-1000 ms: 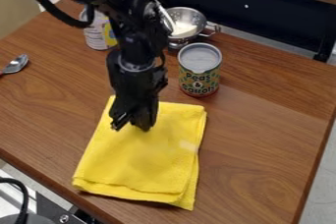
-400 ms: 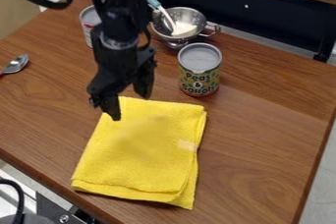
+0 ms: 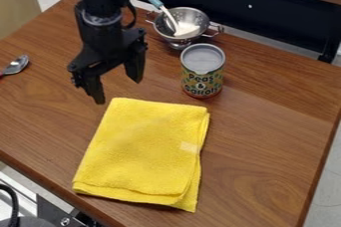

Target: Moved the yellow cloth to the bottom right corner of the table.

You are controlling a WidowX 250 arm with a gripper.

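While the yellow cloth [image 3: 143, 149] lies low on the worktop [image 3: 263, 161], short of the right corner, I should lower my wide-open tool [image 3: 118, 91] gently, then pinch enough cloth to slide it.

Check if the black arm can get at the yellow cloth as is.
Probably yes: the gripper hangs open near the far edge of the yellow cloth, and no object covers it.

Likely lab: robot arm [image 3: 103, 19] over wooden table [image 3: 266, 151].
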